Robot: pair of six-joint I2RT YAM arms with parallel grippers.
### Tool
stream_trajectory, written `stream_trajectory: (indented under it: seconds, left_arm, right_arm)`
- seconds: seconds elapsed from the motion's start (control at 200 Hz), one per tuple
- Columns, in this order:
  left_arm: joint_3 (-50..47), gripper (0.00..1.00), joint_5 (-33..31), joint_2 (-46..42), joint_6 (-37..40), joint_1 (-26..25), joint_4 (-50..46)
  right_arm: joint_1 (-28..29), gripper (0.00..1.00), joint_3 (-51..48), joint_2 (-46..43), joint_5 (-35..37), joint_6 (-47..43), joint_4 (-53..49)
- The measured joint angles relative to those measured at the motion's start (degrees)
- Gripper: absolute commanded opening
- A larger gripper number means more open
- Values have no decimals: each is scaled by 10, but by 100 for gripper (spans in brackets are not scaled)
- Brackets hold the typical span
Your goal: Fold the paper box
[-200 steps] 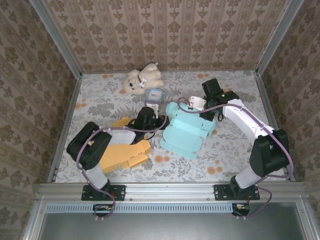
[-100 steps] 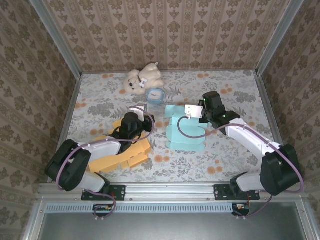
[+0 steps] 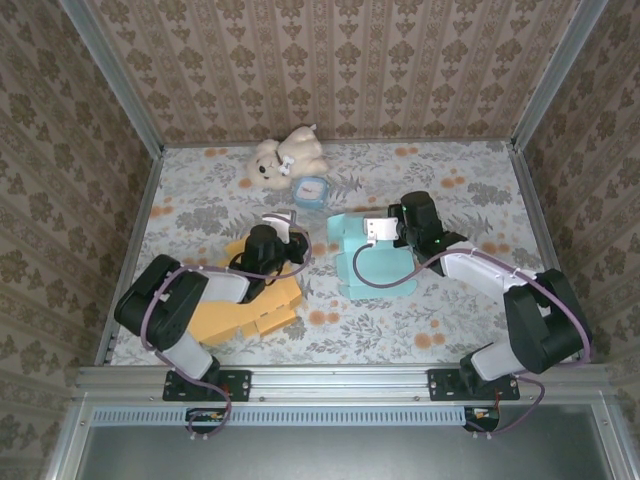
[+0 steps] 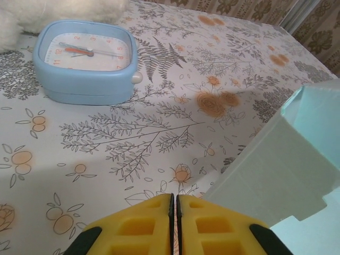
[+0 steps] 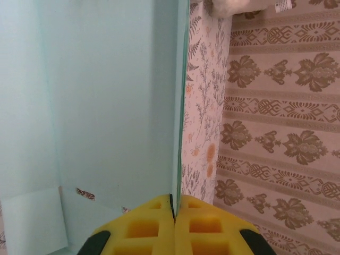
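While a wall of the paper box (image 3: 378,268) is pinched in the shut right fingers (image 5: 141,226), the left fingers (image 4: 138,226) are closed empty; a flap probably needs pressing inward next

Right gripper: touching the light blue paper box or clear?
Touching. Right wrist view: a wall edge of the paper box runs into the seam between the shut fingers of the right gripper.

Matt pale-blue paper box (image 3: 385,270), glossy plastic clock (image 4: 85,61), fluffy plush toy (image 3: 283,158).
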Motion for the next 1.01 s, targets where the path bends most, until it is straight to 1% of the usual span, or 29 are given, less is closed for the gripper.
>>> stream_trajectory:
  seconds: [0.155,0.325,0.47,0.685,0.825,0.88,1.005]
  left_arm:
    - [1,15,15,18,8,0,19]
    - [4,20,37,46,12,0,50]
    - [9,22,55,68,12,0,68]
    - [21,28,88,105,12,0,107]
    - [24,29,112,131,8,0,133]
    - [25,32,122,138,5,0,141]
    - [25,32,143,143,2,0,163]
  right_arm:
    - [0,0,-29,14,5,-28,56]
    - [-1,0,-57,35,24,-65,104]
    - [-2,0,-65,35,26,-79,122]
    - [-2,0,-69,35,26,-83,136]
    - [-1,0,-69,35,26,-83,141]
    - [0,0,-70,35,26,-82,146]
    - [7,0,-72,36,28,-80,163]
